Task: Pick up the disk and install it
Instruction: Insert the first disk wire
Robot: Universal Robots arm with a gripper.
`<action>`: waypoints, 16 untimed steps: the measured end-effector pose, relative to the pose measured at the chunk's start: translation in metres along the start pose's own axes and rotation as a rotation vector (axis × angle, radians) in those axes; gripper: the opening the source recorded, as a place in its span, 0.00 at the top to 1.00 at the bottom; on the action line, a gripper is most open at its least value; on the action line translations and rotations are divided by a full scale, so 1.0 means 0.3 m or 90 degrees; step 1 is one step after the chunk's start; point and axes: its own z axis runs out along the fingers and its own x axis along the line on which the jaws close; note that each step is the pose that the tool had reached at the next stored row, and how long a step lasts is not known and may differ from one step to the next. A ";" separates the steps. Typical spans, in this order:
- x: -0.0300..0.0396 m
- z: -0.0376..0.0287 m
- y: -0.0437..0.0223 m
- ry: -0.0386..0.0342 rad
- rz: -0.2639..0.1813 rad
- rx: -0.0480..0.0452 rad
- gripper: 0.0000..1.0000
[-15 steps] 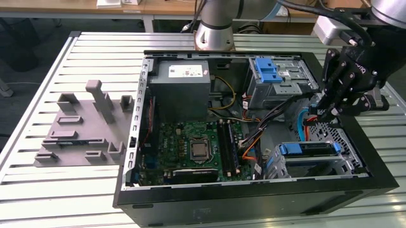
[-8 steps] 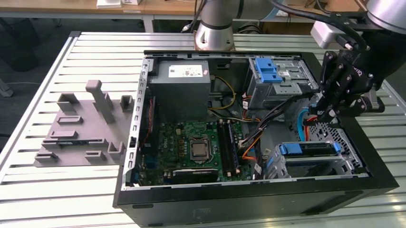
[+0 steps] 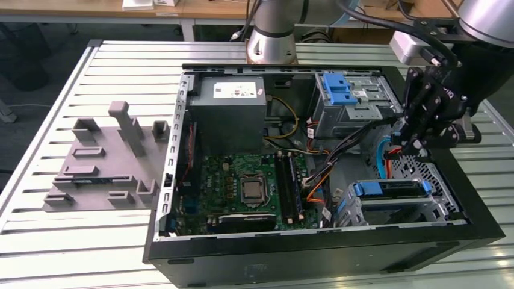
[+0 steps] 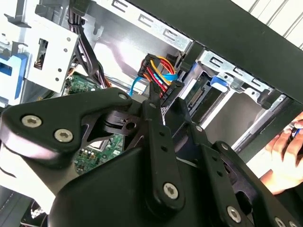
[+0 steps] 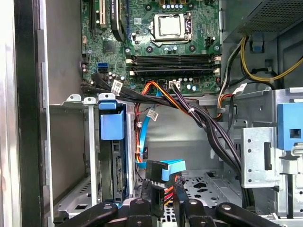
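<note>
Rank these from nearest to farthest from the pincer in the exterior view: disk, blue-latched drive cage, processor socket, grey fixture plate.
1. The disk, in the bay by the pincer.
2. The blue-latched drive cage, toward the arm's base.
3. The processor socket, on the motherboard.
4. The grey fixture plate, outside the case, exterior view's left.

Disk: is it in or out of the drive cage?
In: the disk, edged by its blue bracket, sits slotted inside the grey drive cage.
</note>
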 end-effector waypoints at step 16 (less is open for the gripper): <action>0.009 0.013 0.000 0.0113 0.000 0.0007 0.84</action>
